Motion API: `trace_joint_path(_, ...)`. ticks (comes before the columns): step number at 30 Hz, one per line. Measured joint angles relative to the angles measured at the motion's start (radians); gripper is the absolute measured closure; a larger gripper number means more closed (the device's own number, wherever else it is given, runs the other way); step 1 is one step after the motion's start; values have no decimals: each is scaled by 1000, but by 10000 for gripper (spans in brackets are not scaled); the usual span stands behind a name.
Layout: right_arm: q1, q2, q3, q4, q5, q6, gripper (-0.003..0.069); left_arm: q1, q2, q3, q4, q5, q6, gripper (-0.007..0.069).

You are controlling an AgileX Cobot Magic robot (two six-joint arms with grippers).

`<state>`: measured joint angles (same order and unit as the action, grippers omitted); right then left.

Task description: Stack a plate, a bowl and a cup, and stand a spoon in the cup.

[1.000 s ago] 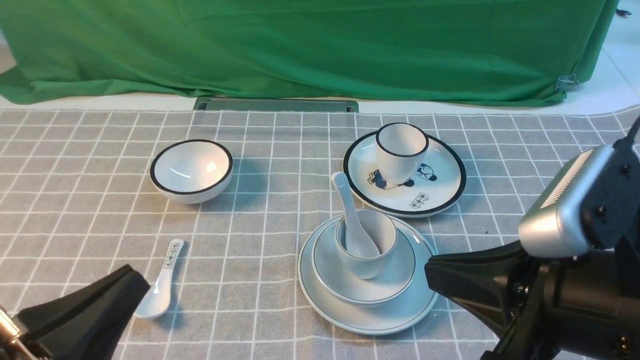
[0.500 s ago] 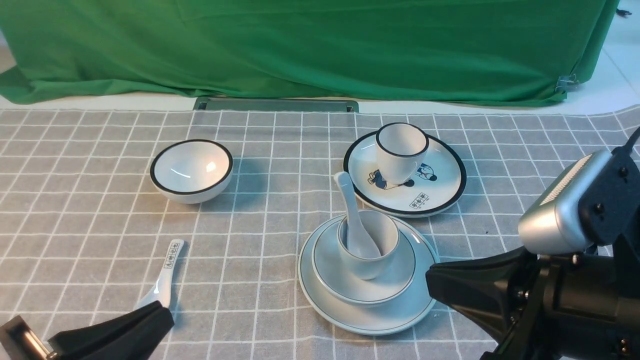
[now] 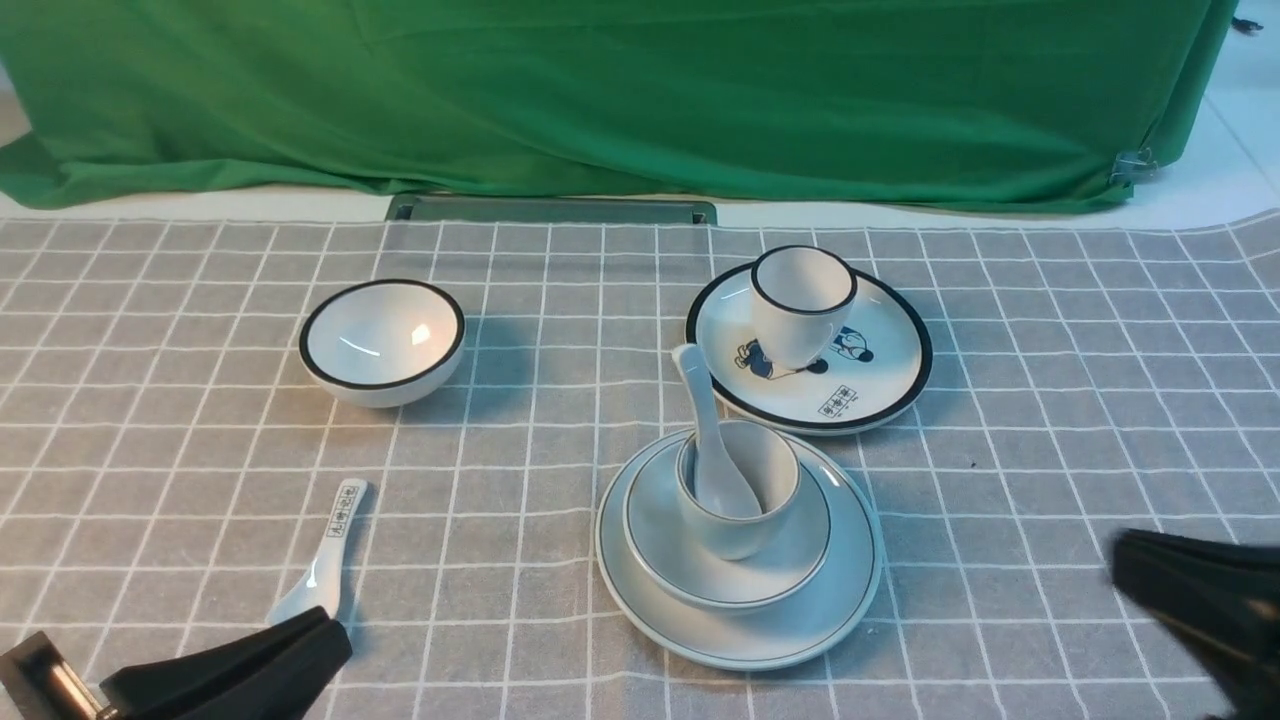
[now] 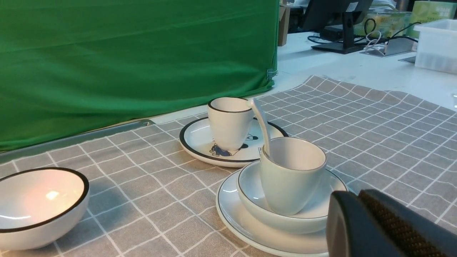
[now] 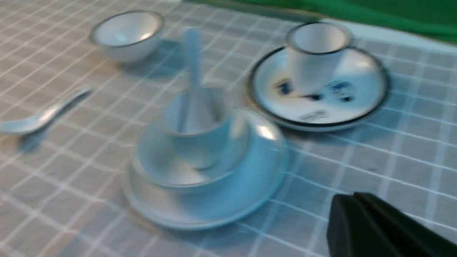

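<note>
The pale plate [image 3: 800, 625] lies at the table's front centre with the shallow bowl [image 3: 655, 530] on it. The tapering cup [image 3: 735, 535] stands in the bowl. The plain white spoon [image 3: 700, 400] stands in the cup, its handle leaning up and back-left. My left gripper [image 3: 335, 640] is shut and empty at the front left, well apart from the stack. In the left wrist view the same cup [image 4: 291, 182] is just beyond the left gripper [image 4: 351, 200]. My right gripper [image 3: 1120, 560] is shut and empty at the front right, away from the plate.
A black-rimmed bowl [image 3: 382, 340] sits at the back left. A cartoon plate [image 3: 880, 380] carrying a black-rimmed cup [image 3: 800, 305] sits just behind the stack. A spoon with printed marks [image 3: 325, 560] lies by my left gripper. Green cloth [image 3: 600, 100] hangs along the back.
My right arm has pulled back from beside the stack to the front right corner. My left gripper sank lower at the front left, then held still.
</note>
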<state>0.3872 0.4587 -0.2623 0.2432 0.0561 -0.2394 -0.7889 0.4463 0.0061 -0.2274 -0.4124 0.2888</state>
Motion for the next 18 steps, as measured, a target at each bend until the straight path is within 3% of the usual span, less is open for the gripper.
trace_joint_path(4, -207, -197, 181, 0, -43, -25, 638, 0, 0, 0, 0, 0, 0, 613)
trace_joint_path(8, -313, -322, 264, 0, -27, -38, 638, 0, 0, 0, 0, 1, 0, 613)
trace_joint_path(18, -373, -457, 268, -62, 178, -40, 638, 0, 0, 0, 3, 3, -3, 613)
